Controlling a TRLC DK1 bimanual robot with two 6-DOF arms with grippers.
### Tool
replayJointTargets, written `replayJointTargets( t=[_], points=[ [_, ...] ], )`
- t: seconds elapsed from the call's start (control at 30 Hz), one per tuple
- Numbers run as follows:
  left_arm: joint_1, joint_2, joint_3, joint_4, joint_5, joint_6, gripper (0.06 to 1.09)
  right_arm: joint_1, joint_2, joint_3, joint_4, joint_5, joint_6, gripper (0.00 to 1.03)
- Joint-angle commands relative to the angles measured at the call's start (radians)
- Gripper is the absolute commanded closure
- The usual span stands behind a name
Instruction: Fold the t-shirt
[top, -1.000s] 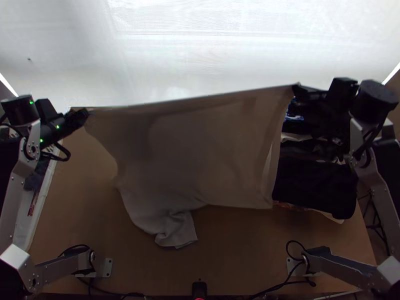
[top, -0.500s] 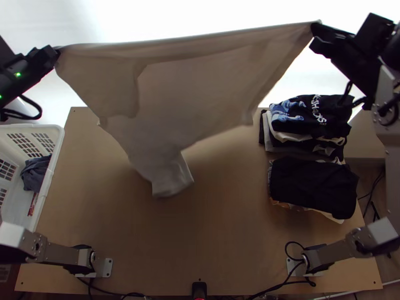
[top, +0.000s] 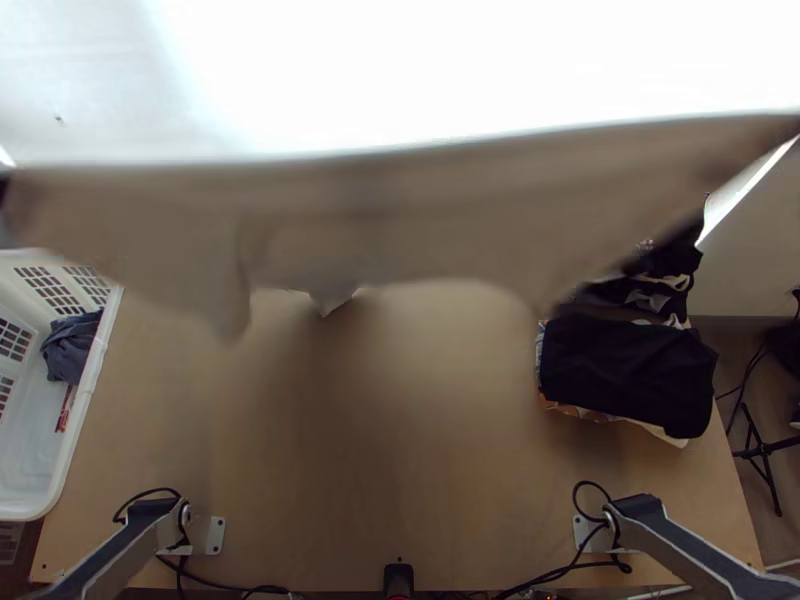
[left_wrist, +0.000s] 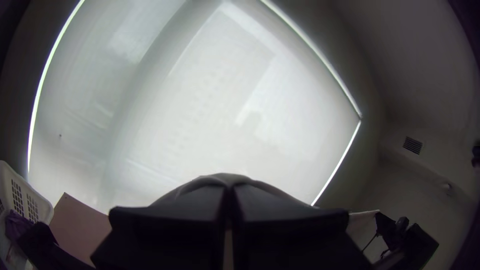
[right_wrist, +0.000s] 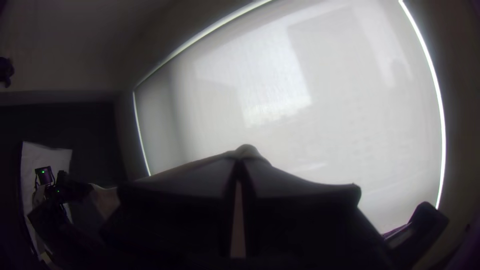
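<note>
wooden table (top: 430, 450) before a white screen (top: 400, 60), left pincer (top: 6, 205) and right pincer (top: 786, 128) clamped on t-shirt (top: 400, 215).

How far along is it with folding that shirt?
Early on, it seems. Done: the plain beige cloth t-shirt is gripped. In hand: it hangs stretched between the left black gripper and the right black gripper, its upper edge fairly straight. Remaining: laying it down and folding it, then perhaps stacking it near the dark folded clothes.

Rig I'm driving remotely has silver-grey links (top: 690, 548), screwed-down metal base plates (top: 214, 538), loopy black cables (top: 148, 491), wide flat black fingers (right_wrist: 175, 215), plus tiny green lights (right_wrist: 43, 172) on the left arm.
</note>
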Motion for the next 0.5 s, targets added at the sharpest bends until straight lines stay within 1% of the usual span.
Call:
replayJointTargets(
  t=[0.0, 0.07, 0.2, 0.47],
  points=[
    [-0.015, -0.201, -0.025, -0.053, 0.003, -0.005, 1.05, -0.024, -0.167, 0.008, -0.154, 0.008, 0.002, 1.0],
    [-0.015, -0.218, -0.023, -0.065, -0.002, -0.002, 1.05, -0.026, -0.171, 0.042, -0.194, 0.008, 0.002, 1.0],
    [-0.018, -0.232, -0.011, -0.079, -0.009, 0.007, 1.05, -0.038, -0.174, 0.079, -0.222, 0.008, 0.002, 1.0],
    [-0.023, -0.21, 0.031, -0.073, -0.043, 0.026, 1.05, -0.038, -0.153, 0.071, -0.222, 0.006, 0.005, 1.0]
  ],
)
